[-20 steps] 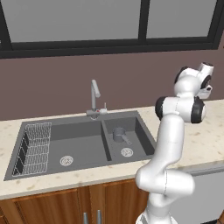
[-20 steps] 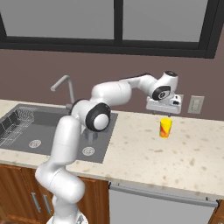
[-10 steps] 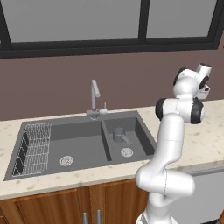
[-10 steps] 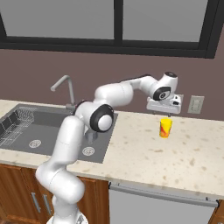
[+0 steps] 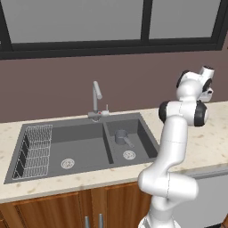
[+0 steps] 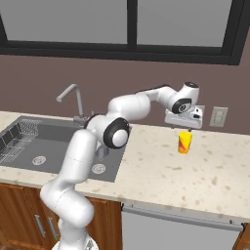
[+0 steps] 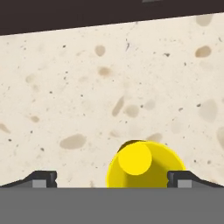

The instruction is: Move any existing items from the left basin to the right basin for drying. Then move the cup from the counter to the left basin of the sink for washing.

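The white arm's two-finger tool [image 6: 184, 128] hangs directly above the small yellow tumbler with a red-orange mark on its side [image 6: 184, 142], which stands upright on the beige speckled stone desk [image 6: 205, 171], well to the right of the sink and near the dark back wall. In the hand view, the tumbler [image 7: 144, 168] is seen from above, its round open mouth sitting low in the picture between the two dark fingertips [image 7: 43, 178], closer to the one on the right of that view. The tool's jaws stand spread as wide as they go, the one on the right of the hand view over the tumbler's rim and the other well clear of it, and they hold nothing; from the right base view there is a small gap between the tool and the tumbler's rim.

The dark grey two-basin recessed sink [image 5: 147, 129] lies to the arm's left, with a slim silver faucet [image 5: 96, 100] rising at its back edge. The small grey metal cylindrical pot with a short straight handle [image 5: 121, 136] rests upright in the narrower right basin [image 5: 141, 133], behind its round drain [image 5: 129, 154], with the handle pointing toward the front right. The wider left basin [image 5: 84, 147] has a wire dish rack [image 5: 34, 150] along its left side and a round drain [image 5: 67, 163] near the front.
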You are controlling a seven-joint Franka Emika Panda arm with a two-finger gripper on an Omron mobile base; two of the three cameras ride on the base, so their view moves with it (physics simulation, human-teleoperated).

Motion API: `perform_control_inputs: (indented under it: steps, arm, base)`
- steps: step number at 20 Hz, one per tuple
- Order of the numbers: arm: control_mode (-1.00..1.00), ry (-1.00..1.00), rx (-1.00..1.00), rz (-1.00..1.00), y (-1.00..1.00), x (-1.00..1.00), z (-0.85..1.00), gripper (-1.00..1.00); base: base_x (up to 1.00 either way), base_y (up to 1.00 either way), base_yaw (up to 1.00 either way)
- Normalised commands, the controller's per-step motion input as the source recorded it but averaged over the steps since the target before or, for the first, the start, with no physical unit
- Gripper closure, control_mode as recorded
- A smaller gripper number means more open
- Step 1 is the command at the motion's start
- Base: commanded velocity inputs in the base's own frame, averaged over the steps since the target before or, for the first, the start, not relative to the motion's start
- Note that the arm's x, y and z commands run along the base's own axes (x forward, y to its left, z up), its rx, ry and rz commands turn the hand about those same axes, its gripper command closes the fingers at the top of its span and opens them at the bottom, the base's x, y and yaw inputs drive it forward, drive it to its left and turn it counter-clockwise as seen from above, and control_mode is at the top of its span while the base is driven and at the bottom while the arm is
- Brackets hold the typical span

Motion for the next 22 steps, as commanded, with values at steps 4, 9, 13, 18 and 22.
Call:
perform_control_inputs:
  steps: [4, 9, 13, 18, 22]
  arm:
    - [-1.0, 0.0, 0.0, -0.04, -0.02, 0.06, -0.1, -1.0]
    - [-1.0, 0.0, 0.0, -0.05, -0.01, 0.0, -0.08, -1.0]
    - [-1.0, 0.0, 0.0, -0.07, 0.0, 0.0, -0.07, -1.0]
    - [-1.0, 0.0, 0.0, -0.07, 0.0, 0.0, -0.08, -1.0]
    - [-1.0, 0.0, 0.0, -0.06, 0.0, 0.0, -0.07, -1.0]
  base:
    - [0.0, 0.0, 0.0]
    - [0.0, 0.0, 0.0]
    - [0.0, 0.0, 0.0]
    - [0.0, 0.0, 0.0]
    - [0.0, 0.0, 0.0]
